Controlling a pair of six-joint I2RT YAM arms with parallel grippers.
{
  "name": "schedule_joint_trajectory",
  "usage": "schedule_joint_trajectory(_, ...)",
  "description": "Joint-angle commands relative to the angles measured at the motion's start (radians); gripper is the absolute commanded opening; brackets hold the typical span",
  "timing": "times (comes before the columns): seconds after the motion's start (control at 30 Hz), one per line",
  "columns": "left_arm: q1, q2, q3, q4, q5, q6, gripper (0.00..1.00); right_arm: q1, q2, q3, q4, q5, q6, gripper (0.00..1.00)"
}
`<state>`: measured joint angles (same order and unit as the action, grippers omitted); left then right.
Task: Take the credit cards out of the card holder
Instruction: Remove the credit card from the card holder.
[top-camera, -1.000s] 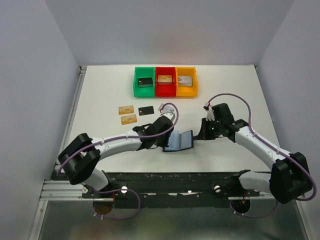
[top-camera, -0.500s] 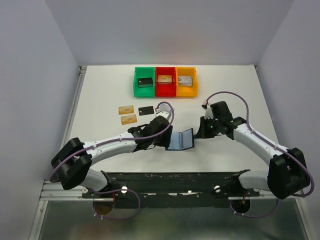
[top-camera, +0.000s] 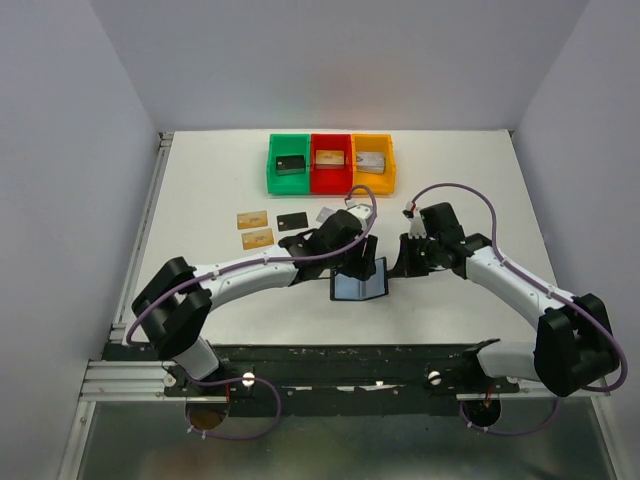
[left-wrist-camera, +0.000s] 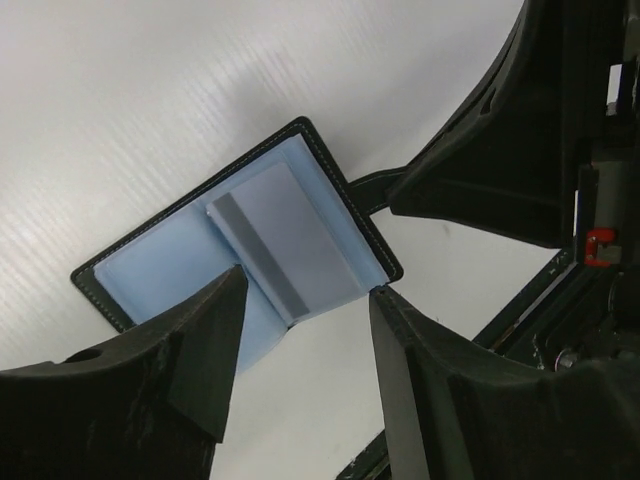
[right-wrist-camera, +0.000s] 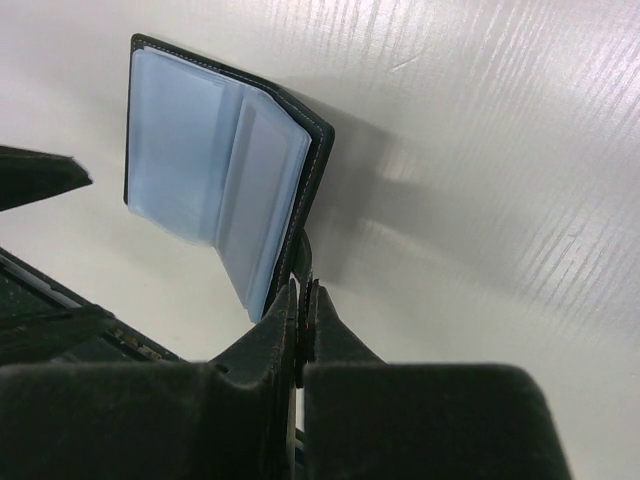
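Observation:
The card holder (top-camera: 360, 285) stands open on the table, a black bifold with bluish inner pockets (left-wrist-camera: 190, 270). A silver-grey credit card (left-wrist-camera: 285, 245) sits in one pocket. My left gripper (top-camera: 360, 255) hovers just above the holder, open, with nothing between its fingers (left-wrist-camera: 215, 320). My right gripper (top-camera: 402, 265) is shut on the holder's black edge strap (right-wrist-camera: 305, 255) from the right. Out on the table lie two tan-gold cards (top-camera: 251, 218) (top-camera: 259, 238), a black card (top-camera: 292, 222) and a silver-grey card (top-camera: 327, 213).
Green (top-camera: 289, 165), red (top-camera: 331, 163) and orange (top-camera: 372, 163) bins stand in a row at the back, each holding a blocky item. White walls close in both sides. The arm bases and a black rail line the near edge.
My left gripper has opened and swung right, from the holder's left side to just above it. The holder has shifted slightly right. The right gripper has kept its grip.

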<state>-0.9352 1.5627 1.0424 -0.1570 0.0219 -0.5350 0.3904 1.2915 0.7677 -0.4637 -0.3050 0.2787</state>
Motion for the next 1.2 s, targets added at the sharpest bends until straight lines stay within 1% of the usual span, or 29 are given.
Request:
schedule_joint_trajectory(0.0,-0.004,0.082,0.064,-0.01,0.084,0.032,0.69,-0.004,0.0,0.013,0.014,-0.022,-0.009,0.0)
schedule_joint_trajectory(0.03,-0.005,0.091,0.07,-0.009,0.084,0.033,0.73,-0.005,-0.001,0.012,0.017,-0.025,-0.007,0.0)
schedule_joint_trajectory(0.07,-0.007,0.102,0.071,-0.012,0.085,0.033,0.82,-0.004,-0.004,0.01,0.017,-0.031,-0.006,0.0)
schedule_joint_trajectory(0.13,-0.008,0.123,0.082,-0.015,0.092,0.035,0.89,-0.004,-0.008,0.007,0.023,-0.039,-0.001,0.0)
schedule_joint_trajectory(0.33,-0.019,0.178,0.125,-0.052,0.079,0.052,0.88,-0.002,-0.011,-0.001,0.04,-0.062,0.005,0.0)
schedule_joint_trajectory(0.53,-0.019,0.204,0.136,-0.068,0.059,0.052,0.86,-0.004,-0.012,-0.001,0.045,-0.072,0.004,0.0)
schedule_joint_trajectory(0.77,-0.022,0.197,0.12,-0.088,-0.014,0.044,0.83,-0.004,-0.014,-0.002,0.05,-0.069,0.005,0.0)
schedule_joint_trajectory(0.9,-0.022,0.168,0.085,-0.062,-0.014,0.03,0.82,-0.004,-0.012,-0.002,0.051,-0.071,0.005,0.0)
schedule_joint_trajectory(1.17,-0.022,0.203,0.111,-0.072,0.001,0.038,0.82,-0.002,-0.021,-0.005,0.051,-0.079,0.007,0.0)
